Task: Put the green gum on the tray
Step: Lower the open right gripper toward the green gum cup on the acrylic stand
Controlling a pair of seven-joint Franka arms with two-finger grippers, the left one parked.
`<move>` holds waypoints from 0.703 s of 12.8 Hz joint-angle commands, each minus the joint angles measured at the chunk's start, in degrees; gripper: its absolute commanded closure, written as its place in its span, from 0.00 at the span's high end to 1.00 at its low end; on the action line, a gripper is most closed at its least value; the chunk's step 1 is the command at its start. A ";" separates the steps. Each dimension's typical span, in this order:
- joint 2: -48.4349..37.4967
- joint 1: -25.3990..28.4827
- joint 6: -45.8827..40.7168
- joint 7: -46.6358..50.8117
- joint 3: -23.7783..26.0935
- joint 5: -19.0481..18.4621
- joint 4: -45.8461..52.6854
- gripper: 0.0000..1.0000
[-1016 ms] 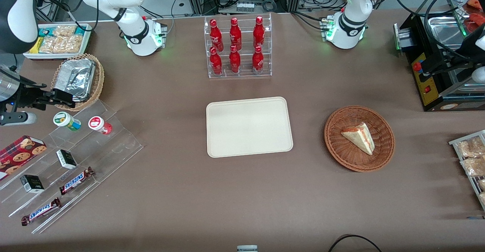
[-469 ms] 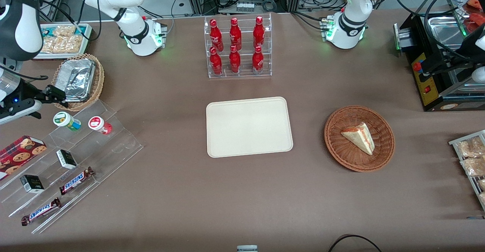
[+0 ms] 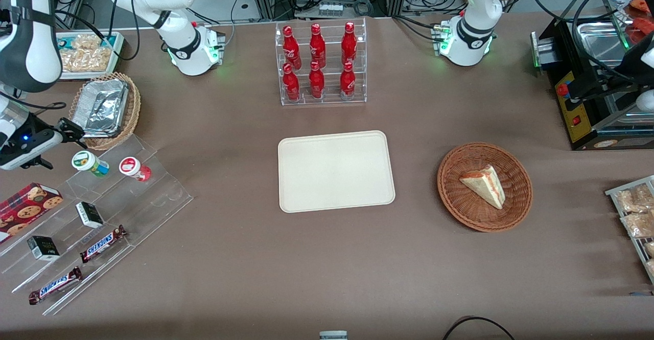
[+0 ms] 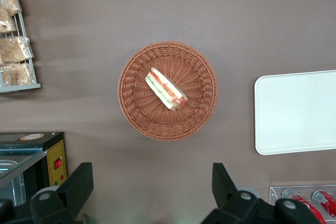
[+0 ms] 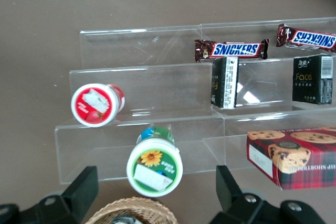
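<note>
While end effector gapes, round glossy green gum, flat matte tray

I see a round wicker basket holding a sandwich wedge, the cream tray well apart, snack packets on a rack, red bottles.

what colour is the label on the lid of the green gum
Green, with a yellow sunflower, on the green gum; clearest in the right wrist view, with the open gripper over it.
</note>
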 commanded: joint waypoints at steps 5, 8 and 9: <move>1.53 0.04 5.43 -1.93 -0.87 -0.41 -4.40 1.00; 2.77 -0.05 6.67 -1.93 -1.56 -0.41 -4.40 1.00; 2.94 0.04 6.67 -1.93 -1.74 -0.41 -4.40 1.00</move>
